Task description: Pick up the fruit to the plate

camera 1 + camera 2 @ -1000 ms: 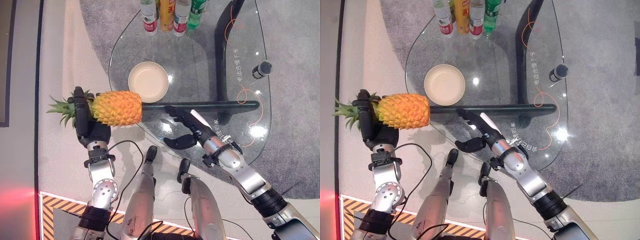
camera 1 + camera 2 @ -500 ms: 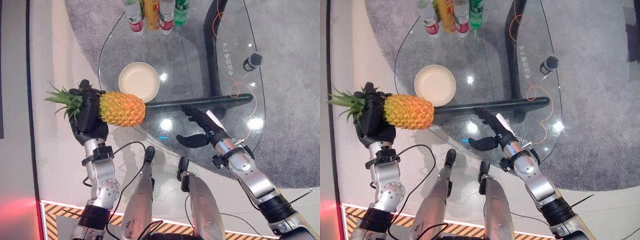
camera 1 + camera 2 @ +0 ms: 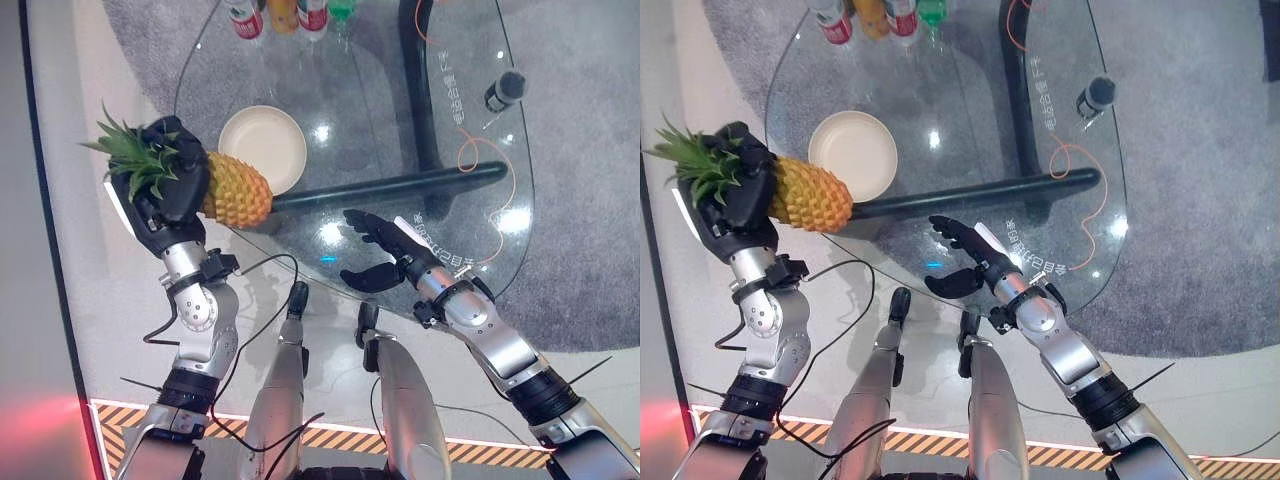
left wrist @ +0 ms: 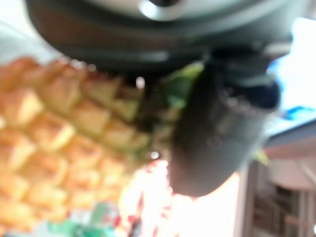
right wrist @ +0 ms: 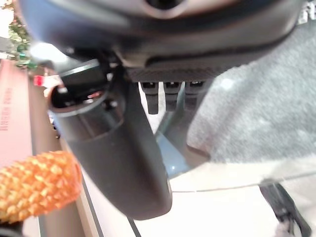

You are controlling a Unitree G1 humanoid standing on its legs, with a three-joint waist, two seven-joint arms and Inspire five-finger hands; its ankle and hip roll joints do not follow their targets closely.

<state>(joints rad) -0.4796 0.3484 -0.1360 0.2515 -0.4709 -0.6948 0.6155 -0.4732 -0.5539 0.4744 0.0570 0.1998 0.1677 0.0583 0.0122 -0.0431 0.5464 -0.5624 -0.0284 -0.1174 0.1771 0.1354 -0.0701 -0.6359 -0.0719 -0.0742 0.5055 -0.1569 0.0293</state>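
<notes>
Overhead, the glass surface point(image 3: 400, 120) is the largest thing in the two eye views, oval and see-through, with grey carpet point(image 3: 590, 150) visible beneath it and a dark bar point(image 3: 400, 187) running across under the glass. The pineapple point(image 3: 235, 190) comes next: it is held off the surface's left edge, its orange body tilted towards the plate point(image 3: 262, 148) and its lower tip overlapping the plate's near rim as seen from above; whether it touches the plate cannot be told. The left robot hand point(image 3: 165, 195) is wrapped round the fruit where the body meets the green crown. The left wrist view adds what the eye views lack, the thumb pressed against the scaly skin from very close, though much there is blurred. The right robot hand point(image 3: 385, 250) hovers over the near rim of the surface, fingers spread and holding nothing, well apart from the fruit. Bottles point(image 3: 280, 12) at the far edge are cut off by the frame. A small dark cylinder point(image 3: 505, 88) stands far right.
</notes>
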